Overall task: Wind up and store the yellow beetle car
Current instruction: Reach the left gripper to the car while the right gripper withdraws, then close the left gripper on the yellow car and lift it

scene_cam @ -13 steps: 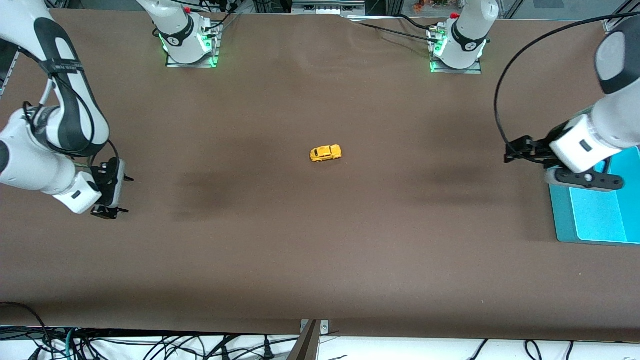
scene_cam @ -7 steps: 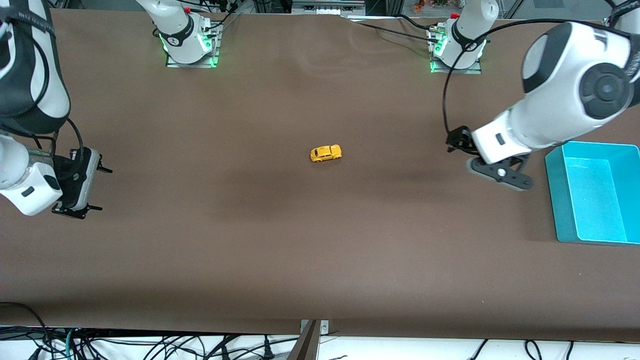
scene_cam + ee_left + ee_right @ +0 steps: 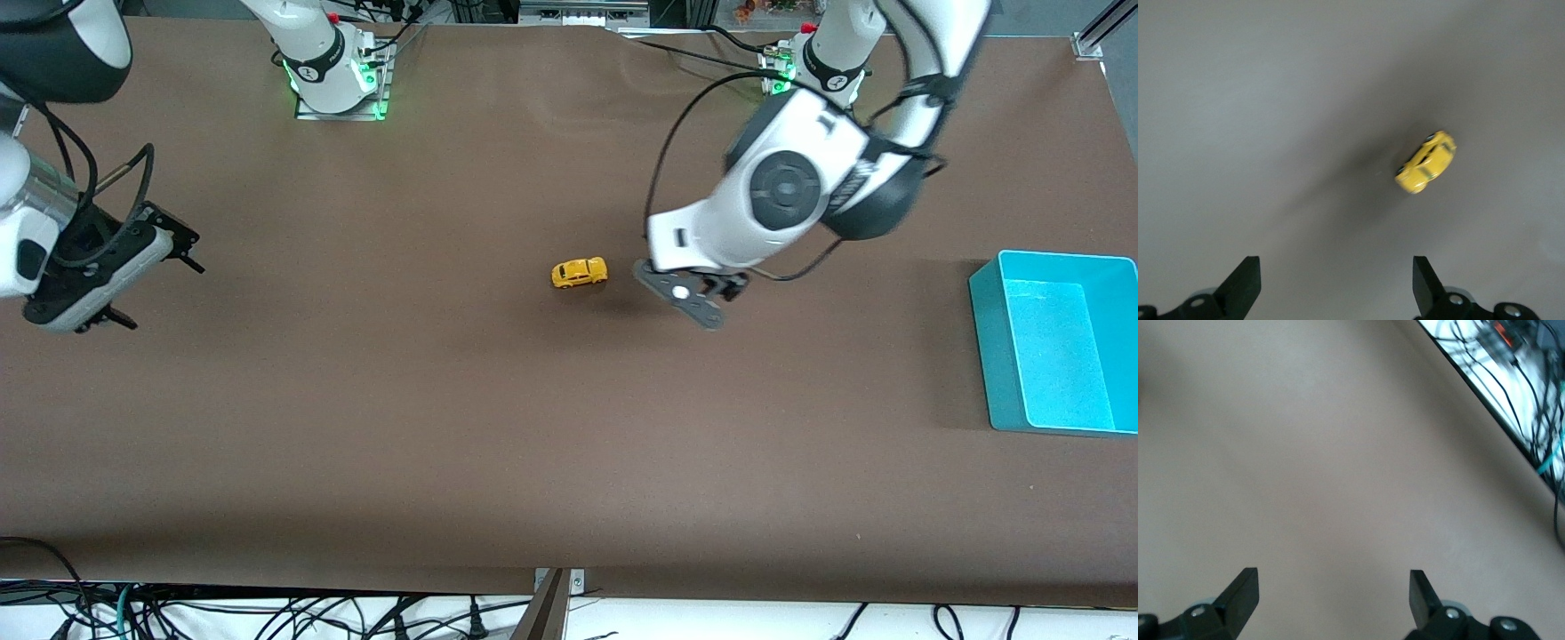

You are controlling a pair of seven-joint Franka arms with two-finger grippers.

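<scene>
The yellow beetle car (image 3: 579, 272) stands on its wheels on the brown table near the middle. In the left wrist view the yellow beetle car (image 3: 1426, 162) lies ahead of the fingers and off to one side. My left gripper (image 3: 689, 302) moves over bare tabletop just beside the car, toward the left arm's end. The left gripper (image 3: 1335, 267) is open and nothing sits between its fingers. My right gripper (image 3: 168, 298) hovers over the table at the right arm's end. The right gripper (image 3: 1333, 579) is open and empty too.
A teal bin (image 3: 982, 298) stands open at the left arm's end of the table. The table edge with a tangle of cables (image 3: 1518, 393) below it shows in the right wrist view.
My left arm has swung from over the teal bin to the table's middle, still moving beside the car. The right gripper has turned and shifted toward the bases. The car has not moved.
</scene>
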